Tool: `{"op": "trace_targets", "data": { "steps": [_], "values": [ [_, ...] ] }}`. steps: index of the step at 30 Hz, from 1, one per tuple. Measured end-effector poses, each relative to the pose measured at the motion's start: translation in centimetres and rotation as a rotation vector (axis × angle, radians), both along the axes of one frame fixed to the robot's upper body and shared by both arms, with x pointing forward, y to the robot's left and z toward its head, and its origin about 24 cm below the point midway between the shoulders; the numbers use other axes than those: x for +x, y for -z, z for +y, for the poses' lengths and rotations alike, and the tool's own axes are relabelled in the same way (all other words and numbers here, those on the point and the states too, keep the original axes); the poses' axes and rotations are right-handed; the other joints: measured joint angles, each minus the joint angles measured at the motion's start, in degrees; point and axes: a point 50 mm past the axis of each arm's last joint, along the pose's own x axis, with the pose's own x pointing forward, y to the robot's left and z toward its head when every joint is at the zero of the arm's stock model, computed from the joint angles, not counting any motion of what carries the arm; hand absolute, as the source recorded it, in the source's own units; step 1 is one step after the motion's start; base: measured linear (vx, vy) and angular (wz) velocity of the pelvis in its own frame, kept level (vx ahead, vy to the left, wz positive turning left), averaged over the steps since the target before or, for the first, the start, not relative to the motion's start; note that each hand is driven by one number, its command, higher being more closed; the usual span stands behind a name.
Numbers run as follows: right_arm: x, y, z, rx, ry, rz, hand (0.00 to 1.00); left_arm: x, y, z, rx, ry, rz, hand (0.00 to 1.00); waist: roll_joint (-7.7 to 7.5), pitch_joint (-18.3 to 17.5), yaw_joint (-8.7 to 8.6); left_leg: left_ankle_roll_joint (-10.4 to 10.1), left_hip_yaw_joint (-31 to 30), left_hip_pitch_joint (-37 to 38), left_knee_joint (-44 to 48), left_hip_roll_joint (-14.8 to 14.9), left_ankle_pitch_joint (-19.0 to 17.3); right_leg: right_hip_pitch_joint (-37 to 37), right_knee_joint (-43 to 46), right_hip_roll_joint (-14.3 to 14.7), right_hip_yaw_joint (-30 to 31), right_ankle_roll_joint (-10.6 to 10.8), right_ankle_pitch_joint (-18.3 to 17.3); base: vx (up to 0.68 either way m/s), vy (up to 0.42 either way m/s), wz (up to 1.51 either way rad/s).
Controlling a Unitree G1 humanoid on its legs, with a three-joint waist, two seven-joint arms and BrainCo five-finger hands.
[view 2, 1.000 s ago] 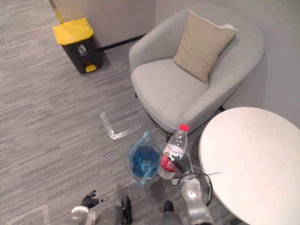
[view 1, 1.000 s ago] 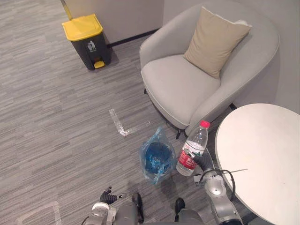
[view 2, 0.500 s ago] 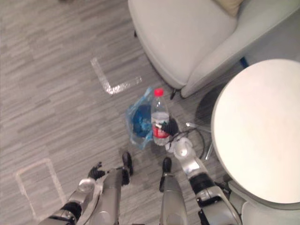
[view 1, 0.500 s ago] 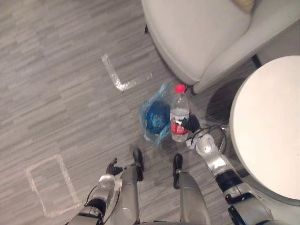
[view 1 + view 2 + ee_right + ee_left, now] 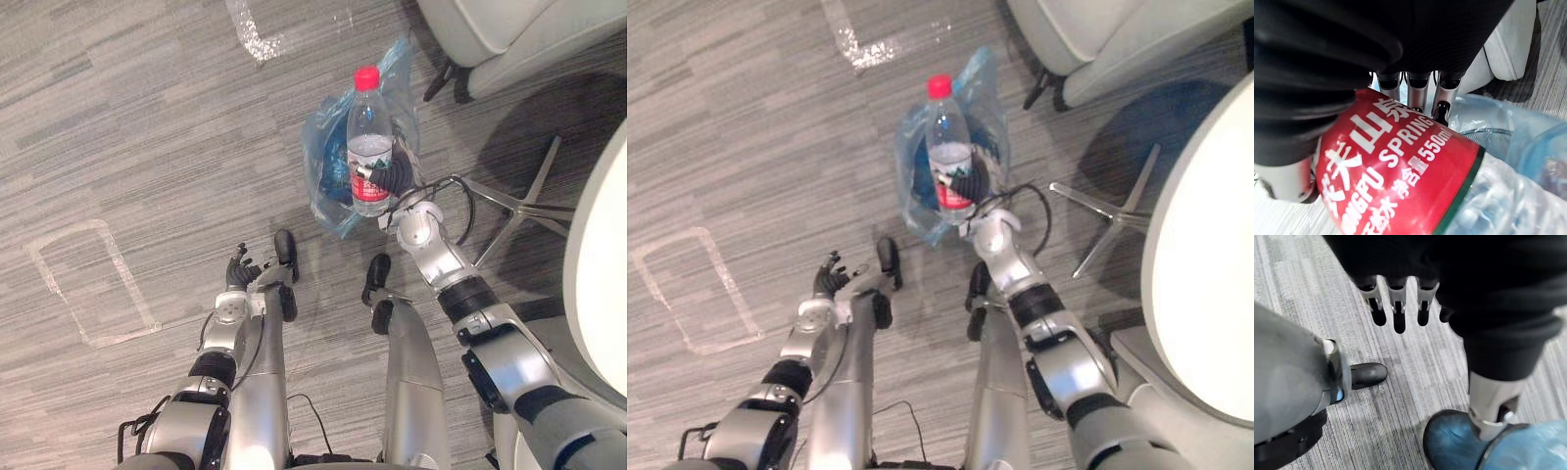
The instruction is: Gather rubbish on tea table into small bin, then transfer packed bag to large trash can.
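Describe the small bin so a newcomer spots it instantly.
Find the grey armchair at the top of the head views; on the floor near its legs stands the small bin. It alone wears a crinkly blue plastic bag, and the right hand holds a red-capped bottle above it.

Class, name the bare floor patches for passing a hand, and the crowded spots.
Bare carpet: between the taped rectangle and the blue-bagged bin. Crowded: at the bin, where the right hand holds a bottle, and right of it by the armchair legs and metal base.

The right hand (image 5: 390, 179) grips the water bottle (image 5: 368, 137) — over the blue-bagged bin (image 5: 328, 174).
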Motion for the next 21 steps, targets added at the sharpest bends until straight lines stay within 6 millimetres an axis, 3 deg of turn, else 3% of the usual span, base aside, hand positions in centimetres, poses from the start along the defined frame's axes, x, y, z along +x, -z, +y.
{"op": "trace_targets", "data": {
  "steps": [4, 5, 8, 14, 21],
  "values": [
    [0.2, -1.6, -0.8, 0.045, 0.042, -0.051, 1.00, 0.3, -0.7, -0.2, -0.017, 0.000, -0.044, 0.00, 0.00, 0.00, 0.09, -0.42, -0.33, -0.65, -1.06, -0.62, 0.51, -1.02, 0.87, -0.70, -0.47, -0.17, -0.60, 0.00, -0.025, 0.15],
    [0.2, -2.2, -1.2, 0.069, 0.058, -0.069, 0.00, 0.3, -0.9, -0.3, -0.013, 0.006, -0.050, 0.00, 0.00, -0.01, 0.09, -0.46, -0.42, -0.94, -1.37, -0.62, 0.54, -1.20, 0.88, -0.88, -0.98, -0.31, -0.75, 0.01, -0.023, 0.15],
    [0.3, -3.2, -1.8, 0.104, 0.080, -0.097, 0.00, 0.2, -0.7, -0.6, -0.012, 0.017, -0.046, 0.00, 0.00, -0.01, 0.24, -0.29, -0.35, -1.42, -2.21, -0.76, 1.71, -1.80, 0.86, -1.20, -1.50, -0.43, -0.86, 0.01, -0.014, 0.12],
    [0.3, -3.1, -2.3, 0.145, 0.103, -0.099, 0.00, 0.2, -0.6, -1.5, -0.014, 0.040, -0.044, 0.00, 0.00, -0.01, 0.71, -0.27, -0.31, -1.40, -2.15, -0.77, 1.78, -1.79, 1.19, -1.27, -1.60, -0.47, -1.24, 0.00, -0.005, 0.02],
    [0.0, -0.1, -2.2, 0.151, 0.112, -0.032, 0.00, 0.2, -0.5, -1.7, -0.011, 0.037, -0.039, 0.00, -0.02, -0.06, 0.64, -0.31, -0.49, -1.30, -1.97, -0.71, 1.89, -1.79, 1.91, -1.29, -1.73, -0.65, -1.49, 0.00, -0.003, 0.00]
  ]
}}
